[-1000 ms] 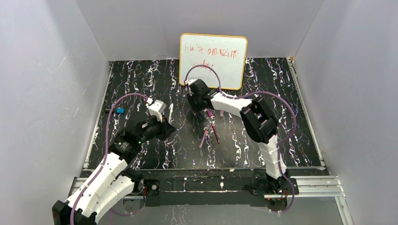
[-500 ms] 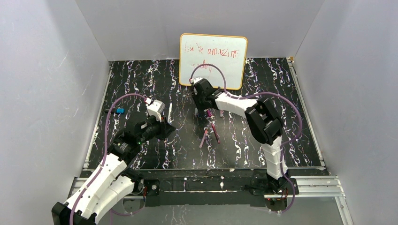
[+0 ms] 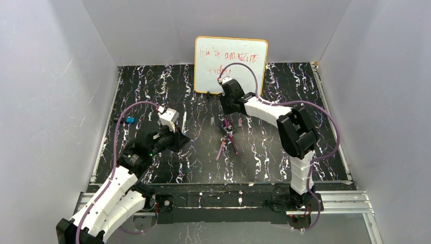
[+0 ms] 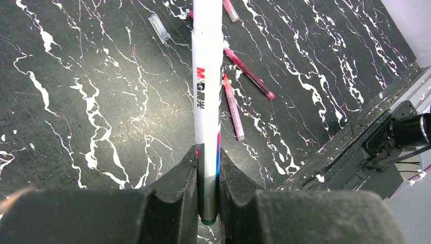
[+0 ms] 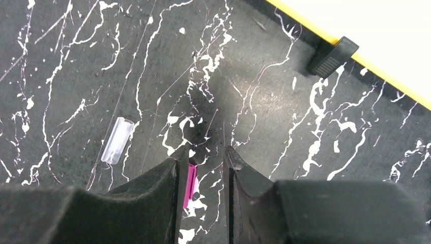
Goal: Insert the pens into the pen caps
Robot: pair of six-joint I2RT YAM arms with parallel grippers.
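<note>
In the left part of the top view, the left gripper (image 3: pixel 179 136) is clamped tight on a white pen (image 3: pixel 184 118). In its wrist view the pen runs straight up the middle of the frame. Its free end leaves the top edge, so I cannot tell which end leads.

Up and to the left of the pen's line lies a clear cap (image 4: pixel 159 27), flat on the table (image 4: pixel 76 101). Its long axis slants — it is not in line with the pen. Two pink pens (image 4: pixel 249 73) lie loose to the right of the held pen.

Further right in the top view, the right gripper (image 3: pixel 227 119) hangs below the whiteboard (image 3: pixel 231 65), jaws partly apart. In its wrist view a magenta piece (image 5: pixel 191 182) shows in the gap, close against the left finger with bare table to its right. I judge it is not gripped. The clear cap sits at centre left in that view, just left of the fingers, so the right arm is nearer to it. The coming move likely depends on bringing the cap's axis into line with the pen.
</note>
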